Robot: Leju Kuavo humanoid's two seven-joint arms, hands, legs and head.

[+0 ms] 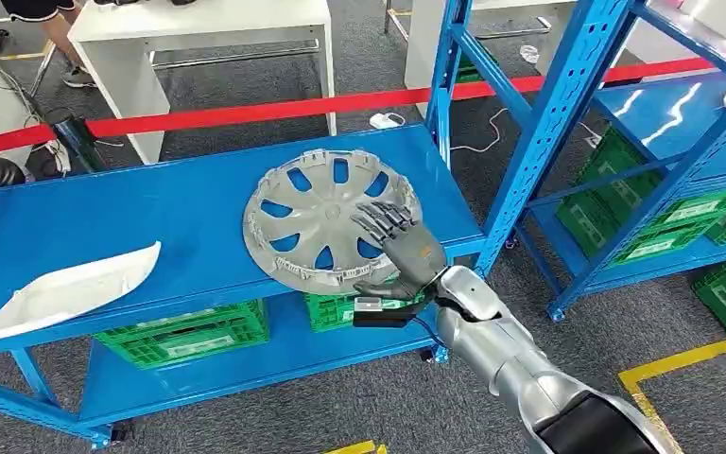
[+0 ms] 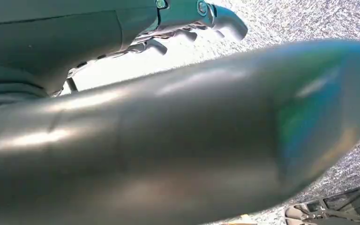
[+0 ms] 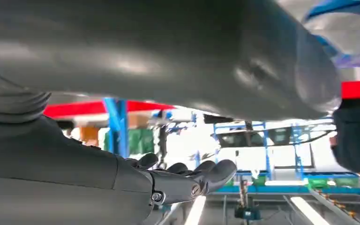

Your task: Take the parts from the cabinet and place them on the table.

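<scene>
Shelf surface: blue metal shelf top (image 1: 151,213), carrying two parts.
Hubcap: grey hubcap (image 1: 326,222) at the shelf's front right, lying flat.
Right hand: right hand (image 1: 399,248) is over the hubcap's near rim, open and empty.
Left hand: left hand (image 2: 187,23) over grey carpet; hold cannot be determined.
White part: white trim piece (image 1: 66,288) lies at the shelf's front left.
Lower shelf: green crates (image 1: 184,331).
Room: grey carpet (image 1: 340,407), red barrier tape (image 1: 246,112), second blue rack (image 1: 662,142), white table (image 1: 198,28).

Workshop or warehouse: blue steel racking (image 1: 567,104), green parts crates (image 1: 184,333), red barrier tape (image 1: 246,112).
</scene>
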